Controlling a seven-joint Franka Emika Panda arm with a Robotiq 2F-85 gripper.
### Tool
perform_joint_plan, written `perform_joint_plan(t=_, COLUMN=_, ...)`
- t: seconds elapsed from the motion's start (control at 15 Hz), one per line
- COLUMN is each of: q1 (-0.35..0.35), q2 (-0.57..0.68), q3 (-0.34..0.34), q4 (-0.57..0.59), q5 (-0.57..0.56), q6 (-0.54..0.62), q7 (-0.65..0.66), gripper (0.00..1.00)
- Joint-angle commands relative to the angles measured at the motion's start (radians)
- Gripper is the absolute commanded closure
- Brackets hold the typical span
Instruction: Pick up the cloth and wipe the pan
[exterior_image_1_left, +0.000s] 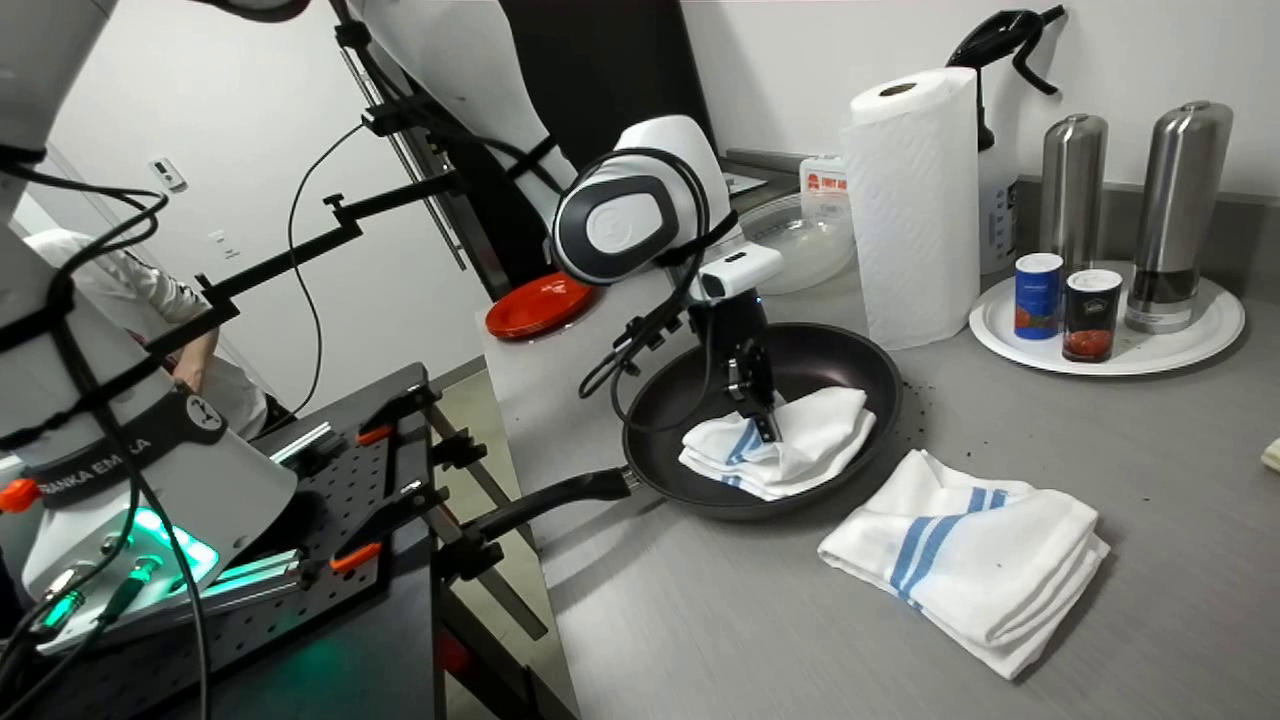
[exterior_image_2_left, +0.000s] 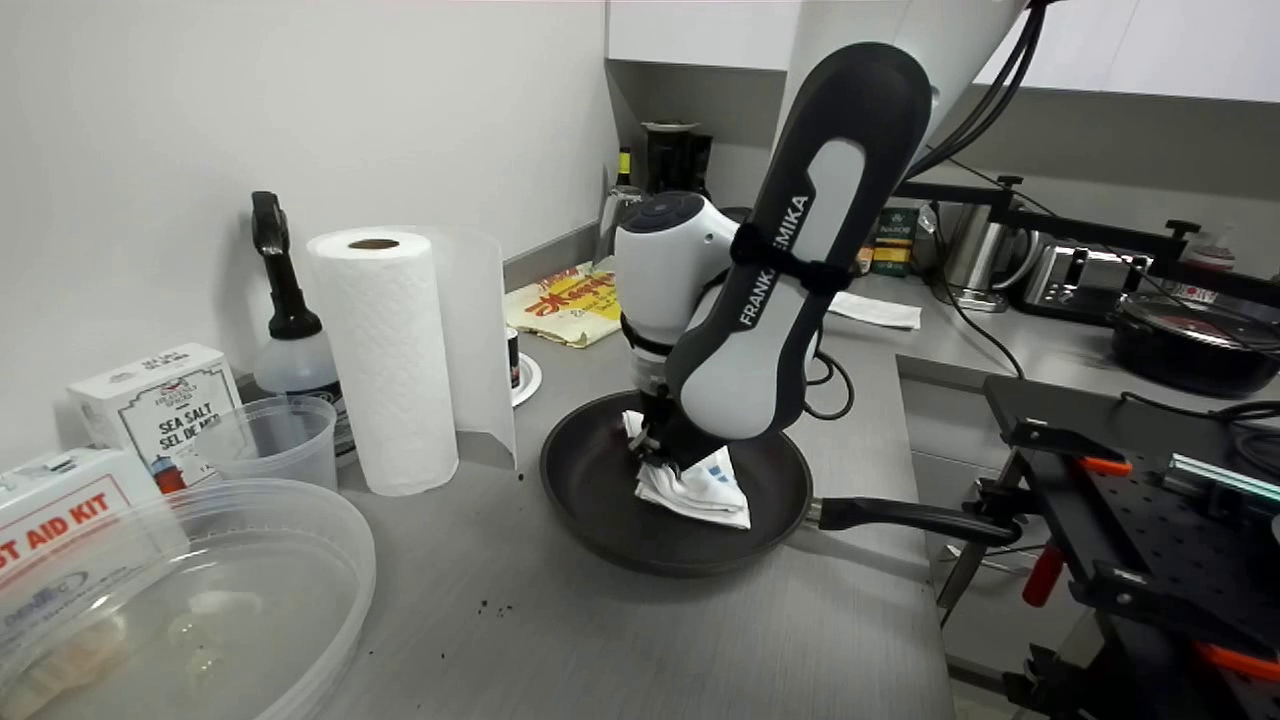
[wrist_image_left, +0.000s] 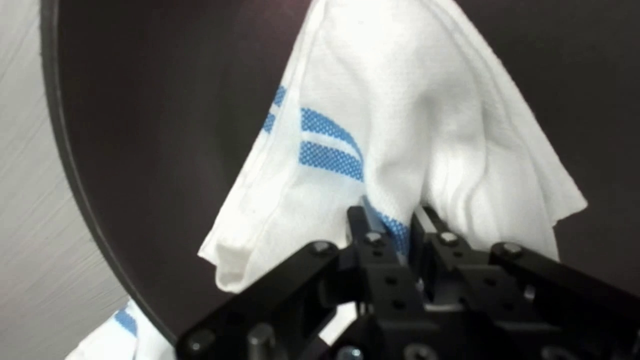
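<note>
A dark frying pan (exterior_image_1_left: 840, 360) stands on the grey counter, and it also shows in an exterior view (exterior_image_2_left: 595, 490) and the wrist view (wrist_image_left: 150, 150). A folded white cloth with blue stripes (exterior_image_1_left: 825, 430) lies inside the pan; it shows in an exterior view (exterior_image_2_left: 705, 490) and the wrist view (wrist_image_left: 325, 200) too. My gripper (wrist_image_left: 392, 217) points down into the pan, its fingers close together with a bunched fold of the cloth pinched between them. The gripper also shows in both exterior views (exterior_image_1_left: 768, 425) (exterior_image_2_left: 650, 450). The fold's end is partly hidden by the fingers.
A second folded striped cloth (exterior_image_1_left: 960, 560) lies beside the pan. A paper towel roll (exterior_image_1_left: 912, 210), a white plate (exterior_image_1_left: 1150, 355) with shakers and mills, and a clear tub (exterior_image_2_left: 350, 600) stand near. The pan's handle (exterior_image_2_left: 900, 515) points toward the counter edge. Dark crumbs lie on the counter.
</note>
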Motion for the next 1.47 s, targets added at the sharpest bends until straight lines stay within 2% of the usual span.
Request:
perform_joint_plan(t=0.0, q1=0.016, q2=0.054, q3=-0.042, q4=0.038, q5=-0.028, q6=-0.027, q7=0.057, gripper=0.96)
perform_joint_plan(t=0.33, q1=0.056, q2=0.086, q3=-0.114, q4=0.057, q5=-0.063, q6=-0.042, q7=0.104, gripper=0.96)
perform_joint_plan(t=0.67, q1=0.168, q2=0.132, q3=-0.243, q4=0.060, q5=-0.141, q6=-0.071, q7=0.166, gripper=0.96)
perform_joint_plan(t=0.87, q1=0.211, q2=0.143, q3=-0.283, q4=0.060, q5=-0.180, q6=-0.098, q7=0.178, gripper=0.96)
perform_joint_plan(t=1.13, q1=0.205, q2=0.071, q3=-0.261, q4=0.039, q5=-0.198, q6=-0.097, q7=0.130, gripper=0.96)
perform_joint_plan(t=1.4, q1=0.134, q2=-0.086, q3=-0.166, q4=0.012, q5=-0.188, q6=-0.054, q7=0.030, gripper=0.96)
